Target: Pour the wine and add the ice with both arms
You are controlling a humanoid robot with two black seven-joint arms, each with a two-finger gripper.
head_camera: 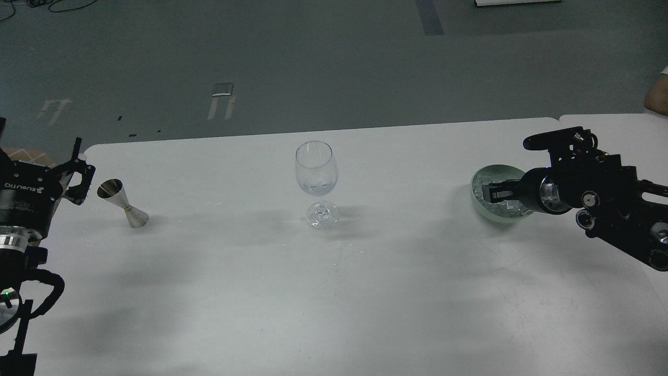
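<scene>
An empty clear wine glass (316, 175) stands upright at the table's middle. A steel jigger (122, 202) stands upright at the left. A pale green bowl (481, 210) at the right holds several clear ice cubes (510, 210). My right gripper (491, 192) hovers over the bowl's left part, pointing left. Its fingers are small and dark, so I cannot tell if they hold ice. My left gripper (82, 171) is open and empty, just left of the jigger.
The white table (334, 292) has a far edge behind the glass. A second table (616, 125) adjoins at the back right. A person's arm (656, 96) shows at the right edge.
</scene>
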